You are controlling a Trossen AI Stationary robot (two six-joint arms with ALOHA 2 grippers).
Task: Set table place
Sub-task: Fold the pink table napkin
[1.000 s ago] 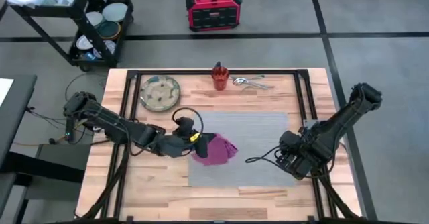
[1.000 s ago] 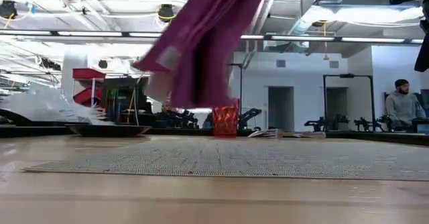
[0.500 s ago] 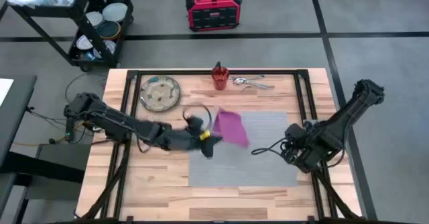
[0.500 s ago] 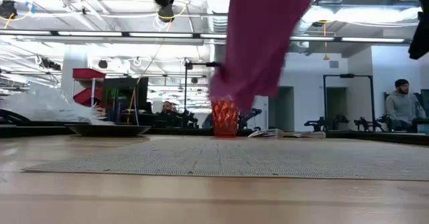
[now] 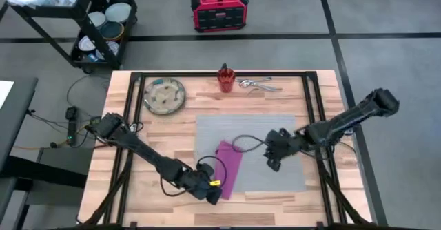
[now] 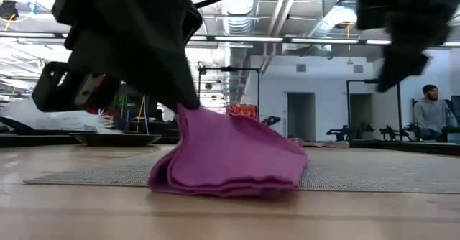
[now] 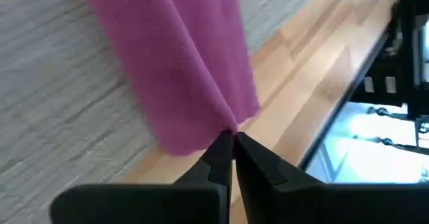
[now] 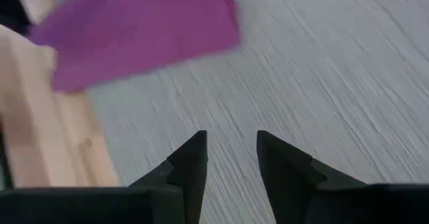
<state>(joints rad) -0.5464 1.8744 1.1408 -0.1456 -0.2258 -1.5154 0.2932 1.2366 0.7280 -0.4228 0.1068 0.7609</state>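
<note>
1. Napkin [image 5: 228,162]: the magenta cloth lies folded at the near left edge of the grey mat [image 5: 275,130], one end hanging over onto the bare table [image 5: 165,123]. The left gripper [image 5: 215,191] pinches its near corner, fingers closed tight on the cloth.
2. Risk, left side: if the left gripper lifts or drags before it lets go, the fold probably opens or the cloth slides off the mat. The pinch sits right at the corner, so a small tug would likely skew the whole piece.
3. Left arm pose: stretched low across the near left of the table, wrist down close to the surface.
4. Risk, right side: the right gripper [image 5: 273,162] hovers over the mat just beside the napkin, fingers narrowly apart and empty. A careless reach could crumple the cloth or ruck the mat.
5. Plate [image 5: 165,95], cup [image 5: 226,78] and cutlery [image 5: 260,85] sit at the far edge, off the mat.
</note>
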